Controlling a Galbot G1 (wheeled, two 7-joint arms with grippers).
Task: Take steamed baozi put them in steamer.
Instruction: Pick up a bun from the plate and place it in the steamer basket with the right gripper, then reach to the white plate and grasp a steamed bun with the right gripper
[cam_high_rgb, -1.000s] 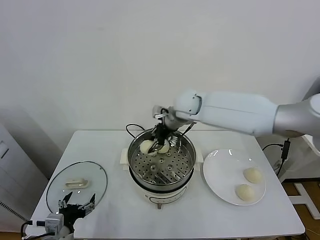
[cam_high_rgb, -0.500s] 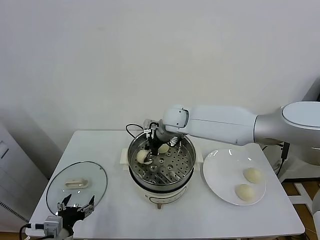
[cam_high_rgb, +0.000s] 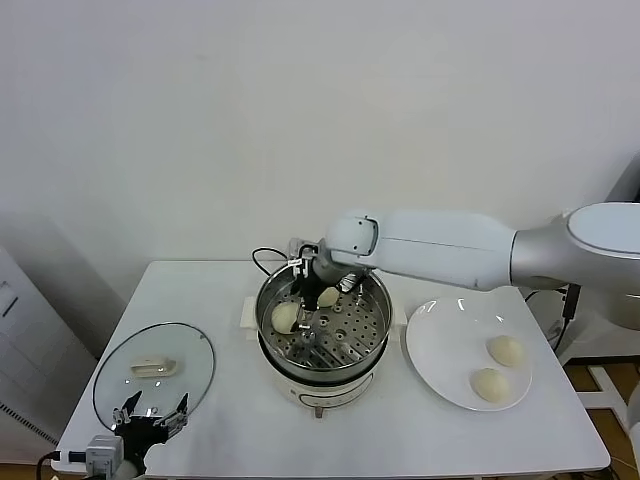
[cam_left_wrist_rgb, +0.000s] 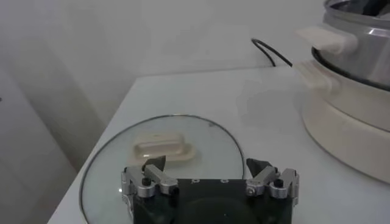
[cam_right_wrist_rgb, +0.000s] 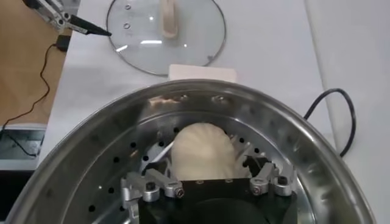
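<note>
**Inspection: two baozi in steamer, two on plate**

White wall backs your station, and a white table (cam_high_rgb: 400, 440) carries everything. Your right arm reaches across from the right side, over the steamer (cam_high_rgb: 322, 330), a shiny perforated steel basket seated on a white cooker base at the table's middle. To the steamer's right you have a flat white plate (cam_high_rgb: 440, 345); to its left lies a round glass lid (cam_high_rgb: 153, 372) with a white handle, flat on the table.

Your right gripper (cam_high_rgb: 318, 292) sits inside the basket near its far rim, fingers spread apart and closed on nothing. In the right wrist view one baozi (cam_right_wrist_rgb: 203, 152) lies on the perforated floor between the spread fingers, whether touching them you cannot tell. The head view shows that bun (cam_high_rgb: 286, 317) at the basket's left side and a second bun (cam_high_rgb: 328, 296) just beside the gripper, toward the far rim.

Two further buns rest on the plate's right half, one (cam_high_rgb: 506, 350) farther back, one (cam_high_rgb: 489, 384) nearer the front, close together.

Your left gripper (cam_high_rgb: 152, 418) is parked at the table's front-left corner, by the lid's near edge, fingers wide apart and empty.
</note>
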